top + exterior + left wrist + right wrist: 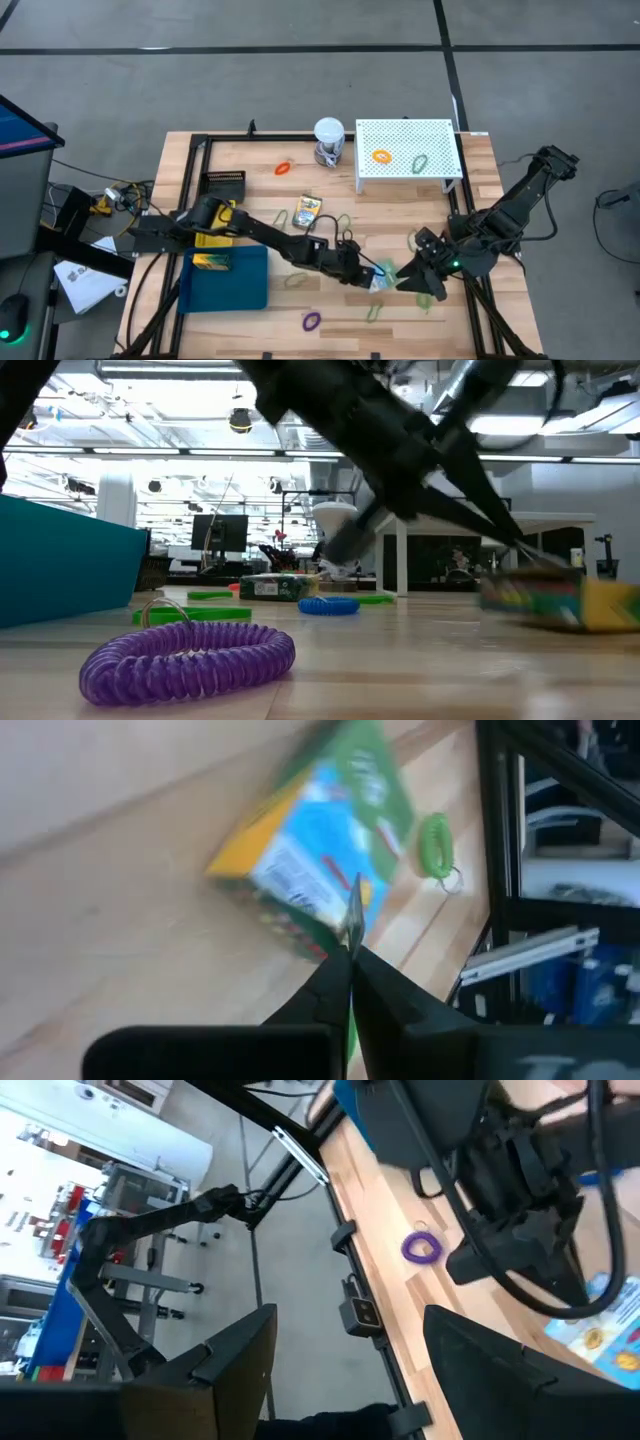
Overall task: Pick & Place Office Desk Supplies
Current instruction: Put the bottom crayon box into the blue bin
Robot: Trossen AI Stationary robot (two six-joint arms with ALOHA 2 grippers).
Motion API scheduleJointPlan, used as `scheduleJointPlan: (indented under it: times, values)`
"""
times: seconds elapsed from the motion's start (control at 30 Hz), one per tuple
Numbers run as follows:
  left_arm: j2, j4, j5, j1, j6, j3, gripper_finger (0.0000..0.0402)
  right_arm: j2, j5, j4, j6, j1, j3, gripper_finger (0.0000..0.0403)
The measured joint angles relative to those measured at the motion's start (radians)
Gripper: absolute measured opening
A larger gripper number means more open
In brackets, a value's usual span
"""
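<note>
The flat green-yellow printed packet [320, 860] at the left tool [350, 935] is motion-blurred in the left wrist view; its print cannot be read. In the low view it is a blurred block [560, 600] at the picture's right edge. The teal-blue plastic tray [60, 565] is cut off at the left edge. The right tool's [345, 1370] fingertips are visible in the right wrist view.
</note>
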Motion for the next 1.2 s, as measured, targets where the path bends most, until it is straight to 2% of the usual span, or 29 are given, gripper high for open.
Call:
scheduleJointPlan:
  times: [0.1,0.27,0.53,0.93,1.2]
  values:
    - [-0.058,-0.064,0.027,0.009,0.049,-0.005,0.0001,0.0,0.024,0.01,-0.016,0.0,0.0,0.0249]
    - [-0.169,-0.09,0.033,0.006,0.066,-0.083,0.0001,0.0,0.034,0.015,-0.023,0.0,0.0,0.0249]
    - [-0.46,-0.174,0.047,-0.024,0.065,-0.246,0.0,0.0,0.075,0.028,-0.031,0.0,0.0,0.0249]
    - [-0.89,-0.424,0.042,-0.101,0.009,-0.387,0.0,0.0,0.075,0.061,-0.081,-0.044,0.0,0.0249]
    - [-1.054,-0.701,0.026,-0.202,-0.123,-0.409,0.0,0.0,0.075,0.061,-0.082,-0.071,0.0,0.0249]
